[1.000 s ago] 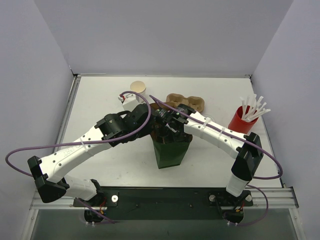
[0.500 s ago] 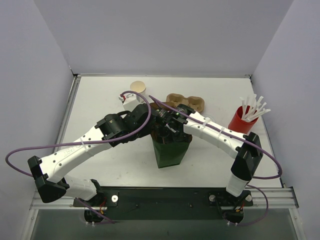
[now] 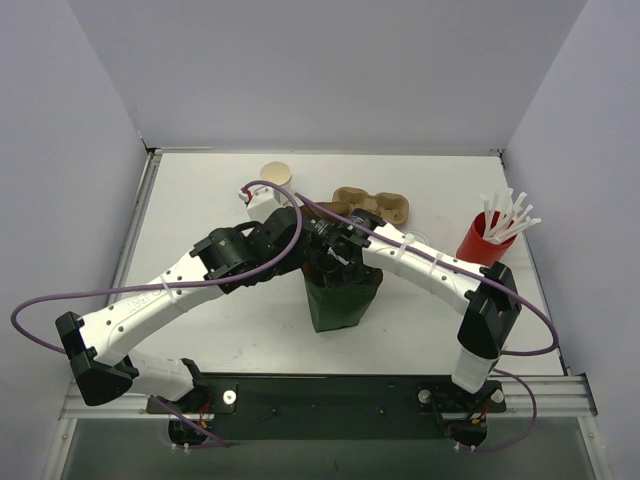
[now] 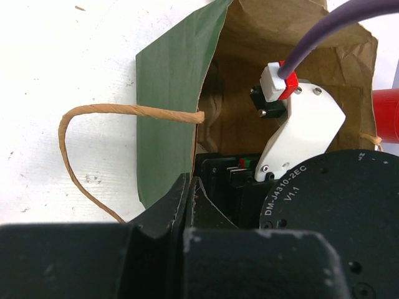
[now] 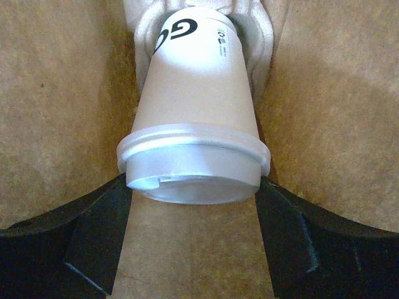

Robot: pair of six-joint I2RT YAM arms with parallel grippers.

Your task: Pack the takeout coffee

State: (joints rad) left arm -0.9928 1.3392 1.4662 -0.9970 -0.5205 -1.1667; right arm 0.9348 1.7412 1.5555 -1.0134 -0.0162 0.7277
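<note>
The takeout coffee point(image 5: 196, 106), a white paper cup with a round white lid point(image 5: 193, 171), hangs inside the brown interior of the paper bag point(image 5: 56, 93). My right gripper point(image 5: 194, 187) is shut on it, a dark finger point(image 5: 103, 227) pressing each side of the lid. From above, the green bag point(image 3: 340, 300) stands upright mid-table, and the right gripper point(image 3: 335, 262) reaches into its mouth, hiding the cup. My left gripper point(image 4: 190, 187) is shut on the bag's green rim point(image 4: 168, 106) and holds the mouth apart.
A brown two-hole cardboard carrier point(image 3: 375, 203) lies just behind the bag. A red cup of white straws point(image 3: 483, 243) stands at the right. A lidless paper cup point(image 3: 275, 175) stands at the back left. The bag's twisted paper handle point(image 4: 81, 124) loops over the table.
The right arm has barely moved. The left arm and the bag have stayed put.
</note>
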